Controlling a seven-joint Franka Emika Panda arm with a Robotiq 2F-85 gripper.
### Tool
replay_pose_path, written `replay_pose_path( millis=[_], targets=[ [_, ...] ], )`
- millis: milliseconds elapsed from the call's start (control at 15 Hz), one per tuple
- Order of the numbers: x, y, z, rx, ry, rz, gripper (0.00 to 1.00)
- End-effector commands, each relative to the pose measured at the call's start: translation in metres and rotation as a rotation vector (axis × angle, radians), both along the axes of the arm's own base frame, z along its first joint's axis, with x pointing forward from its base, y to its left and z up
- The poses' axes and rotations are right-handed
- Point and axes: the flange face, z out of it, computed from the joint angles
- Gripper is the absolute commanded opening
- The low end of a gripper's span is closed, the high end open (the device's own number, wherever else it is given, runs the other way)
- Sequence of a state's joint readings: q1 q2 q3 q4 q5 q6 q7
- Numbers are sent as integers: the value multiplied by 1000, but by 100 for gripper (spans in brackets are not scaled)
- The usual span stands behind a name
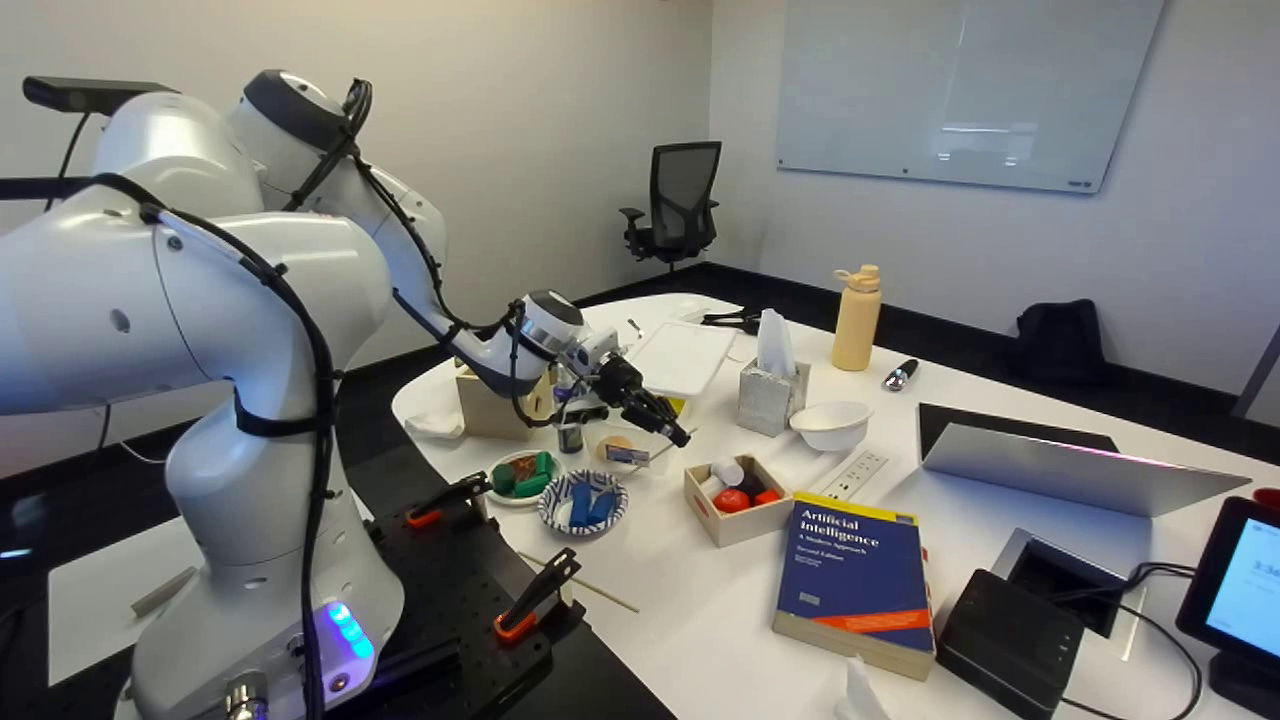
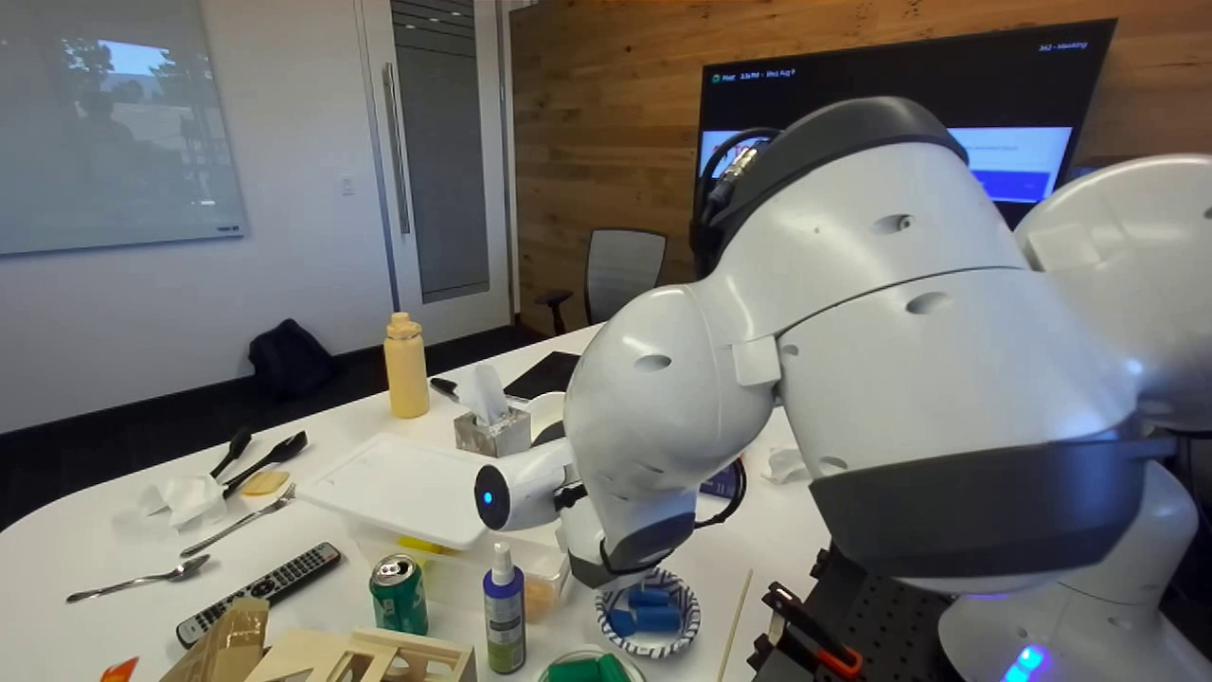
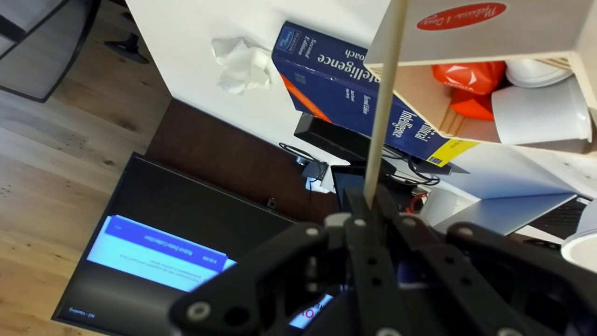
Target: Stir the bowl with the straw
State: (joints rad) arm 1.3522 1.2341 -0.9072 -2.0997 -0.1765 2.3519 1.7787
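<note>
The bowl (image 1: 553, 515) is small, patterned blue and white, with blue pieces inside. It stands upright on the table near the robot base. It shows below the arm in an exterior view (image 2: 655, 650) and is out of the wrist view. My gripper (image 1: 681, 436) is above the table, up and away from the bowl, on its far side from the base. It is shut on the straw (image 3: 385, 100), a thin pale stick, which also shows slanting by the fingertips in an exterior view (image 1: 655, 457). The gripper (image 3: 371, 198) shows in the wrist view; the arm hides it in an exterior view.
A wooden box (image 1: 745, 524) with red and white items stands beside the bowl. A plate (image 1: 515, 500) with green pieces sits beside it too. Another thin stick (image 1: 612, 598) lies near the base. A thick blue book (image 1: 850, 570) and a spray bottle (image 2: 505, 616) stand nearby.
</note>
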Motion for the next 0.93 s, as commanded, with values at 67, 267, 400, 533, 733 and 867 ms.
replay_pose_path(
  millis=[67, 267, 400, 533, 733, 867],
  targets=[
    [2, 14, 1, 24, -38, 14, 2],
    [3, 19, 1, 83, -51, 20, 2],
    [1, 20, 2, 95, -38, 24, 2],
    [-1, 18, 2, 107, -6, 15, 2],
    [-12, 15, 0, 97, 46, -12, 2],
    [-15, 10, 0, 73, 50, -34, 2]
  ],
)
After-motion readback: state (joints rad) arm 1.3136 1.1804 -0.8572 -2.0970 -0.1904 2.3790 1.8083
